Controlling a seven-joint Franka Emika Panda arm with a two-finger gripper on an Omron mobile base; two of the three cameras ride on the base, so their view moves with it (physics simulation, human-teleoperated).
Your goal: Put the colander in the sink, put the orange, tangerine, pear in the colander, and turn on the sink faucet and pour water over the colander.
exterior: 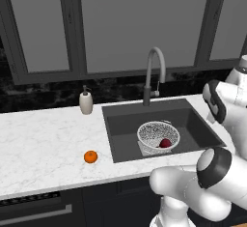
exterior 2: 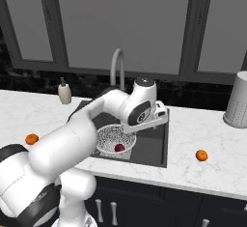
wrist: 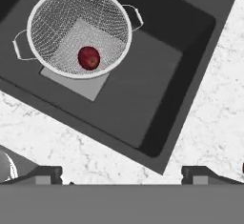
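Gripper (wrist: 122, 173) spread wide, empty, at the hand view's bottom; pear (wrist: 88, 58) in colander (wrist: 57, 18) upper left; soap bottle (exterior: 86, 101) left of faucet (exterior: 153, 74).

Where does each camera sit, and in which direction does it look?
Left base view: behind-left, facing the dark grey rectangular sink; white arm lower right.
Right base view: behind-right, same sink; arm across it.
Hand view: looks down past the open gripper.
All share the round white mesh colander holding the dark red pear.
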